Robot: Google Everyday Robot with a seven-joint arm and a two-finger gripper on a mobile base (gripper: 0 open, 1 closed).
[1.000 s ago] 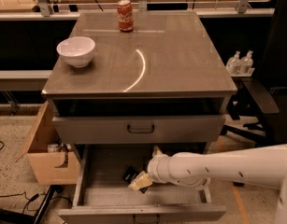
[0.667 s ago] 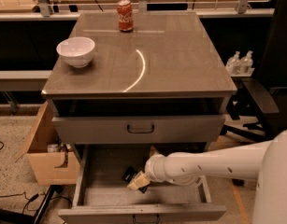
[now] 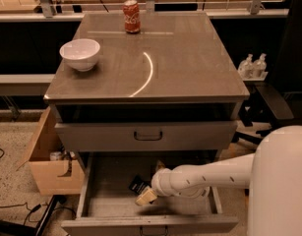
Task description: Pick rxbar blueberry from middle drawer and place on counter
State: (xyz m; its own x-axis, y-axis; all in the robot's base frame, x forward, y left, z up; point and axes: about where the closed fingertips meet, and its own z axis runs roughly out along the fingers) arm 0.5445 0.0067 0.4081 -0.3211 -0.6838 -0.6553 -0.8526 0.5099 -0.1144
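Just left of my gripper (image 3: 146, 196) and a little beyond it, touching it, the rxbar blueberry (image 3: 138, 184) lies on the middle drawer (image 3: 108, 200) floor. Whether I hold it, I cannot tell. I should grip its long edges squarely before lifting toward the counter (image 3: 190, 68) above.

Dark bar (image 3: 138, 184) lies flat, skewed, on grey floor of open drawer (image 3: 107, 203), centre; gripper (image 3: 146, 196) just beside it. counter (image 3: 190, 58) above: glossy grey-brown.
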